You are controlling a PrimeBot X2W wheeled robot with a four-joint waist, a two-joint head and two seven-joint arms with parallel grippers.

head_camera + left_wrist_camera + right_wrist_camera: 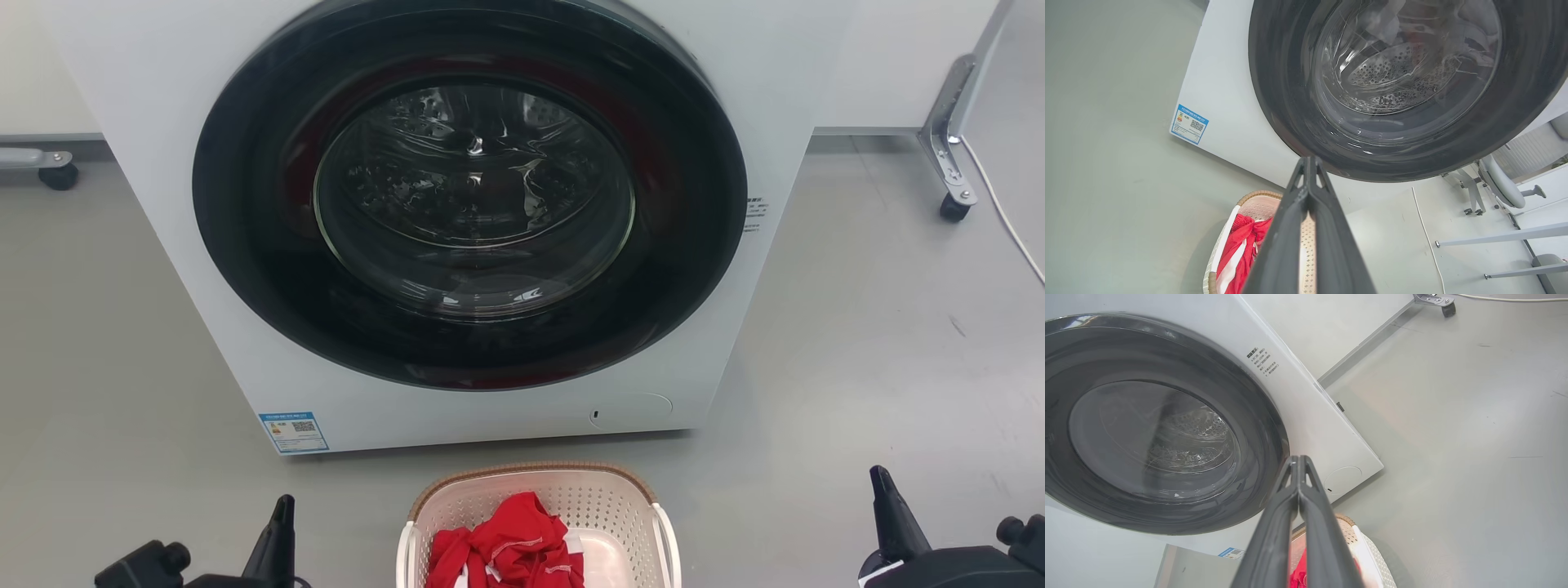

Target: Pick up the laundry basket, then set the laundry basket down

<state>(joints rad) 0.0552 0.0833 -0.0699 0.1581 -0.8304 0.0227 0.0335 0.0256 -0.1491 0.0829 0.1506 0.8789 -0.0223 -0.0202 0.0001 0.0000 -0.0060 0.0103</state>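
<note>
The left gripper (279, 527) sits at the lower left of the head view, its dark fingers pointing up. In the left wrist view the left gripper (1308, 163) has its two fingertips pressed together with nothing between them. The right gripper (890, 502) sits at the lower right of the head view, also pointing up. In its own wrist view the right gripper (1298, 461) is likewise closed tip to tip and empty.

Between the two grippers, at the bottom centre of the head view, the basket (571, 496) stands on the grey floor (857, 343). Neither gripper touches it, and the right one is farther from it than the left. The basket is cream-white and perforated, with a brown woven-look rim and white side handles. A crumpled red cloth (502, 543) with white trim lies inside it. From the left wrist view the basket (1257, 197) and the cloth (1241, 241) show partly behind the fingers. The right wrist view catches a corner of the basket (1346, 526).

Just beyond the basket stands a white washer (204, 269) with its round dark door (469, 204) shut. A blue label (294, 431) is stuck at its lower left corner. A caster (953, 208) and a white cable (1008, 224) lie at the far right.
</note>
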